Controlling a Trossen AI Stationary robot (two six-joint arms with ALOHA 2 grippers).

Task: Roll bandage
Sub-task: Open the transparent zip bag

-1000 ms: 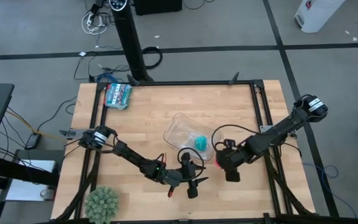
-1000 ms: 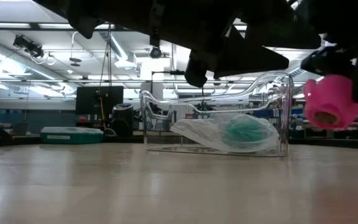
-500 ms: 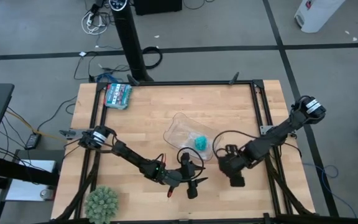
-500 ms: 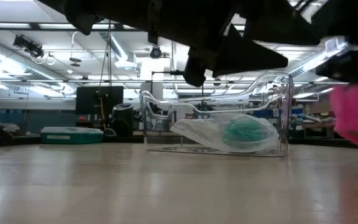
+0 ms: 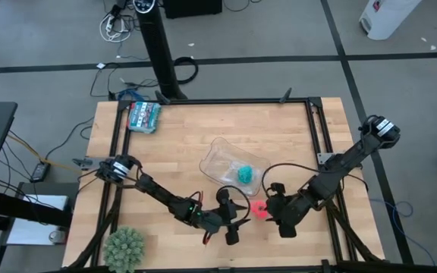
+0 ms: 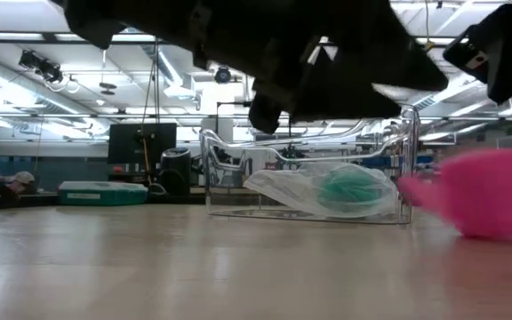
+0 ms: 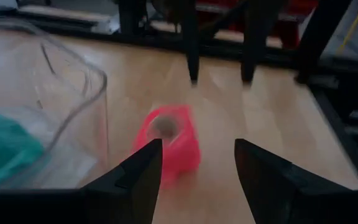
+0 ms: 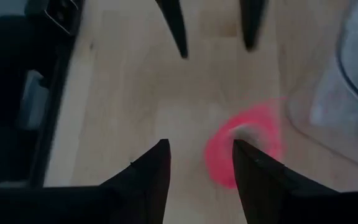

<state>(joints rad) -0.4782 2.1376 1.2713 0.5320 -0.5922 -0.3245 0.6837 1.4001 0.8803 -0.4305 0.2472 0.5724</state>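
The bandage (image 5: 259, 209) is a chunky pink-red roll on the wooden table, in the gap between my two grippers. It looks blurred in the low view (image 6: 492, 204). In the left wrist view the bandage (image 7: 169, 143) lies just beyond my open left gripper (image 7: 197, 168), its hollow core facing that camera. My left gripper (image 5: 241, 218) points toward the table's right. My right gripper (image 5: 271, 214) faces it from the right and is open (image 8: 201, 168); the bandage (image 8: 244, 149) lies past its fingertips, untouched.
A clear plastic container (image 5: 217, 155) holding a teal roll (image 5: 244, 174) stands just behind the bandage. A teal packet (image 5: 143, 116) lies at the far left corner and a green spiky ball (image 5: 124, 246) at the near left. Black frame rails edge the table.
My right gripper held the bandage roll lifted above the table a second ago. It has moved toward the table's near edge and tipped, and has let the roll go. The roll has dropped to the table and lies between the two grippers.
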